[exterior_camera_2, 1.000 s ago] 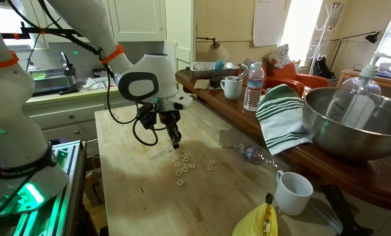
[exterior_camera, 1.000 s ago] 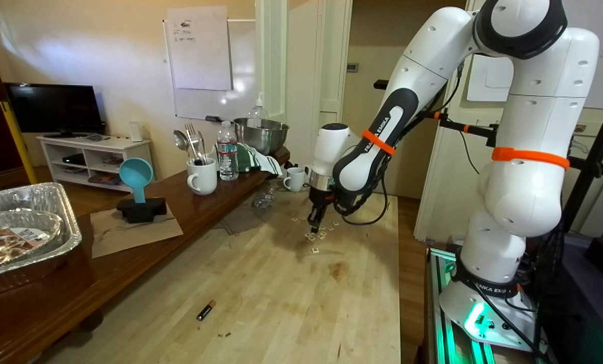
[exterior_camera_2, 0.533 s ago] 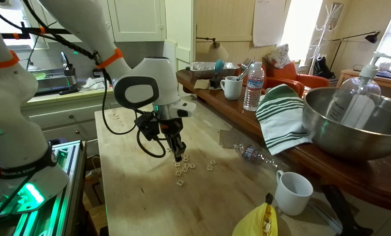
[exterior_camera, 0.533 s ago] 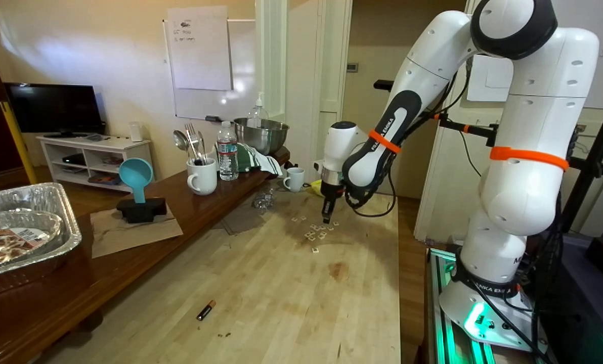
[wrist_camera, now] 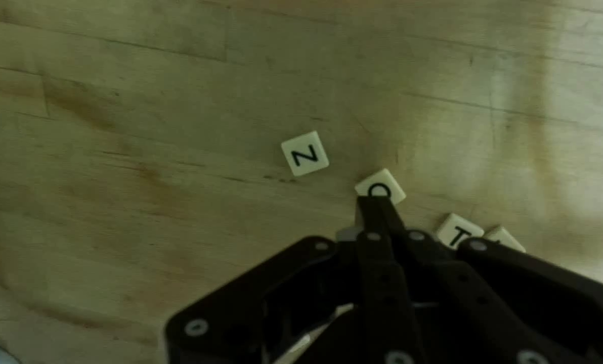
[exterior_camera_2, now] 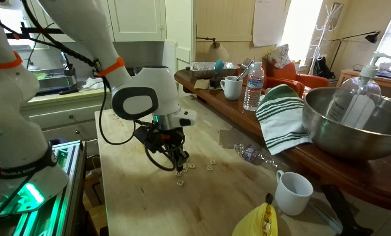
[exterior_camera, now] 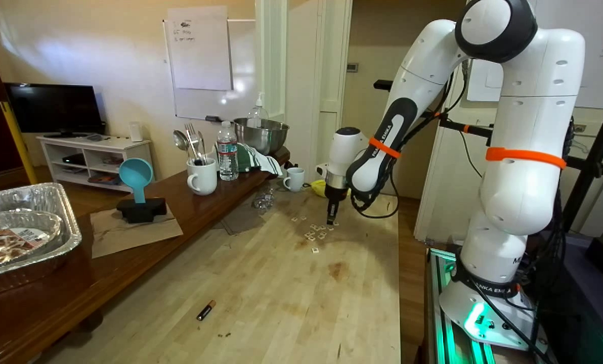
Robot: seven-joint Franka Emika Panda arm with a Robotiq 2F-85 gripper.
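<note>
The hand (wrist_camera: 375,201) is pointing down over letter tiles (exterior_camera_2: 192,166) on the pale table (exterior_camera_2: 126,183), fingers pressing together with no gap, gripping nothing. Its tips are covering one edge of the O tile (wrist_camera: 382,183); whether they're touching it isn't showing. The Z tile (wrist_camera: 305,153) is lying near on one side, the T tile (wrist_camera: 458,231) near on the other, faces up at odd angles, so probably lying loose rather than spelling anything. Further out, in an exterior view, a yellow pouch (exterior_camera_2: 256,223) is lying with its zip gaping and pale bits showing, probably serving as the tiles' bag. A white mug (exterior_camera_2: 293,193) is standing just beside it, and a clear bottle (exterior_camera_2: 252,154) is lying on its side by the raised ledge (exterior_camera: 190,212). Up there, a cup (exterior_camera: 205,177) is keeping cutlery (exterior_camera: 180,140) upright, a water bottle (exterior_camera_2: 254,87) is standing near it, and a metal bowl (exterior_camera_2: 346,144) is holding a tilting pump bottle (exterior_camera_2: 356,101), its wall likely propping it. Far back, a TV (exterior_camera: 53,107) is standing on a low unit (exterior_camera: 117,144).
</note>
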